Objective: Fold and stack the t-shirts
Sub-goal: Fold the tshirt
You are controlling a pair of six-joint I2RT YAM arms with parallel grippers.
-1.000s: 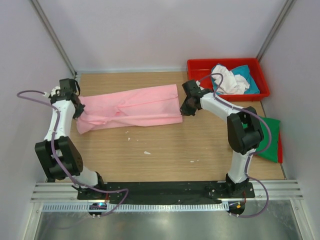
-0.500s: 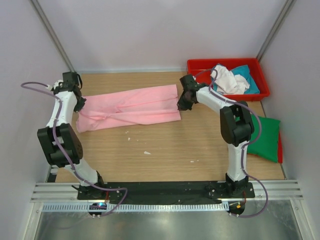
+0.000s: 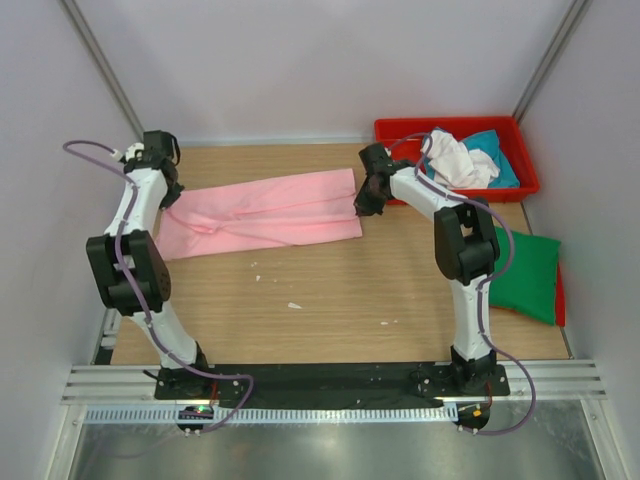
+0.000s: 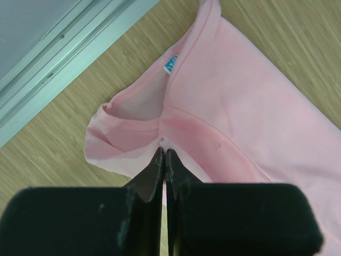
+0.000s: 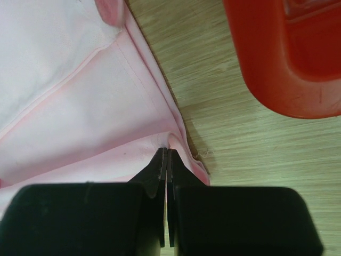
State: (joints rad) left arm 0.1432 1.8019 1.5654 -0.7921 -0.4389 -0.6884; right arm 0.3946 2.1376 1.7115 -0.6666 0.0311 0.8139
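Both arms have swung toward the far wall, folding the pink t-shirt's near edge over toward its far edge. The left fingers (image 4: 153,173) pinch its collar end and the right fingers (image 5: 157,173) its hem. It lies as a long strip, cross-folds still to do. The green t-shirt (image 3: 525,272) looks folded. The white t-shirt (image 3: 455,160) and teal t-shirt (image 3: 497,145) wait in the red tray (image 3: 400,130). The blue neck tag (image 4: 170,63) is unreadable.
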